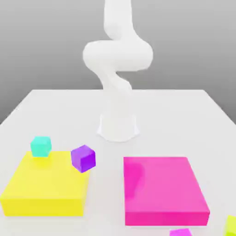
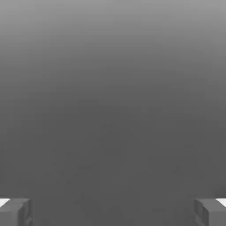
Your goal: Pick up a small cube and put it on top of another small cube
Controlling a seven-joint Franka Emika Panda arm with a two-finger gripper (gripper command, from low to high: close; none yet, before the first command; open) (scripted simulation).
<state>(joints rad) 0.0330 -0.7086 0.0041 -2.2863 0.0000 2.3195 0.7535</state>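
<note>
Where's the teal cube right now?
In the exterior view, the teal cube is toward the view's left, at the far edge of the yellow block, with the purple cube nearby.

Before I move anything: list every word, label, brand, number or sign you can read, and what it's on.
None readable: I see no text on the yellow block, the pink block, the teal cube, the purple cube or the white arm.

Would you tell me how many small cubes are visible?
4: teal cube and purple cube at the yellow block; magenta cube and lime cube at the bottom edge, partly cut off.
</note>
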